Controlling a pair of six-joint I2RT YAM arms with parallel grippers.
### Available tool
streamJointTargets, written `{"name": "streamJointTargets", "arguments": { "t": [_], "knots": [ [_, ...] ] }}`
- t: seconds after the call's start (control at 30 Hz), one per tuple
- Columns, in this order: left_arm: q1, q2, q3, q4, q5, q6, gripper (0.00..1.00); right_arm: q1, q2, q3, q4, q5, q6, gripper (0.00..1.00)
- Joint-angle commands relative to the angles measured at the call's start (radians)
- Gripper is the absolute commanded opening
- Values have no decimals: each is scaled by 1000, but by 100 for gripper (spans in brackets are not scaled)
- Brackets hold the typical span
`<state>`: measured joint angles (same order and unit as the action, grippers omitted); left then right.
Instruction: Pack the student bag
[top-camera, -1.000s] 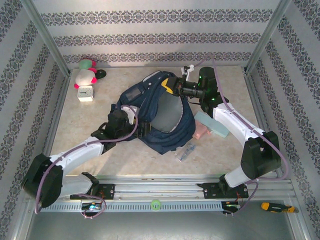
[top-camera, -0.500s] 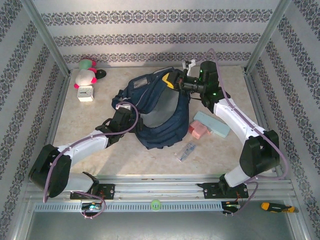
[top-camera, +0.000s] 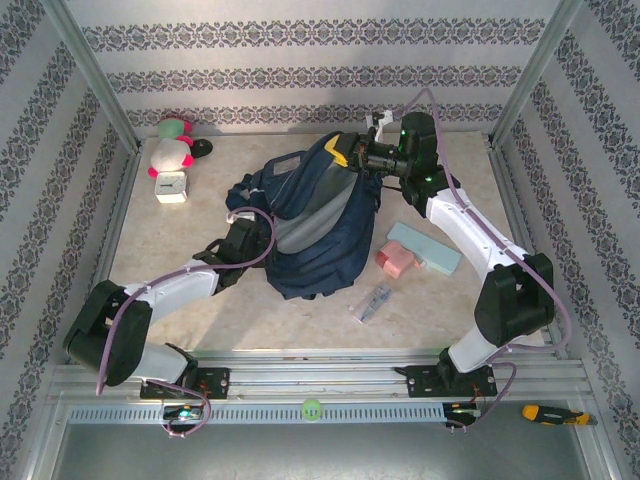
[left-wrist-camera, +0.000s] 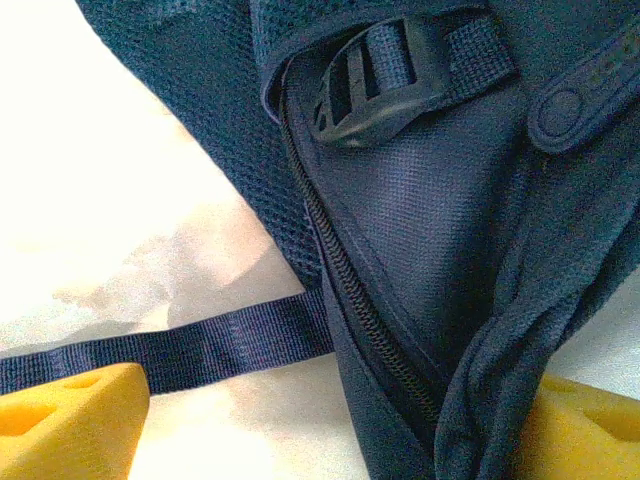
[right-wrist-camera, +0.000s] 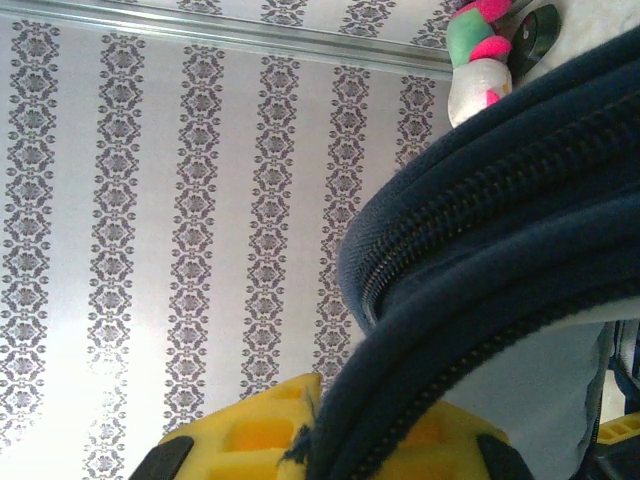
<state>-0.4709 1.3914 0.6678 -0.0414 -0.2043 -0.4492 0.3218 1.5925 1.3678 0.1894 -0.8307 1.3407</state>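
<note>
The student bag (top-camera: 318, 225), a navy-blue backpack, is held up at mid-table with its grey lining showing. My right gripper (top-camera: 338, 160) is shut on the bag's upper zipped rim near the back wall. In the right wrist view its yellow fingers (right-wrist-camera: 255, 435) pinch that rim (right-wrist-camera: 470, 270). My left gripper (top-camera: 262, 238) stands open at the bag's left side, low on the table. In the left wrist view its yellow fingertips (left-wrist-camera: 70, 420) are wide apart, with a loose strap (left-wrist-camera: 200, 350) and the bag's zipped corner (left-wrist-camera: 400, 300) lying between them, not gripped.
A pink box (top-camera: 396, 260) and a pale teal case (top-camera: 425, 248) lie right of the bag. A small clear item (top-camera: 372, 300) lies in front of it. A plush toy (top-camera: 172, 145) and a white cube (top-camera: 171, 187) sit at the back left.
The right gripper has pulled the bag's rim up and back. The bag went from lying spread open to standing narrower, uncovering more of the pink box. The left gripper shifted left and down.
</note>
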Motion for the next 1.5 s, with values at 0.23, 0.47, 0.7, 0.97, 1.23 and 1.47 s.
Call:
{"name": "streamJointTargets", "arguments": {
  "t": [0.23,0.47,0.7,0.97,1.23,1.47],
  "knots": [
    [23,-259,2,-10,47,356,91,65,5,19,290,43,-38,0],
    [3,-392,66,94,228,705,93,112,50,12,292,76,-46,0],
    [-40,-241,230,125,144,891,98,153,55,-2,292,86,-43,0],
    [-40,-82,345,223,92,915,36,168,27,-57,270,108,-55,0],
    [-35,-97,361,199,23,927,0,81,-126,-193,-68,138,-261,47],
    [-27,-77,422,156,3,912,0,-73,-354,-322,-550,297,-567,63]
  ]
}}
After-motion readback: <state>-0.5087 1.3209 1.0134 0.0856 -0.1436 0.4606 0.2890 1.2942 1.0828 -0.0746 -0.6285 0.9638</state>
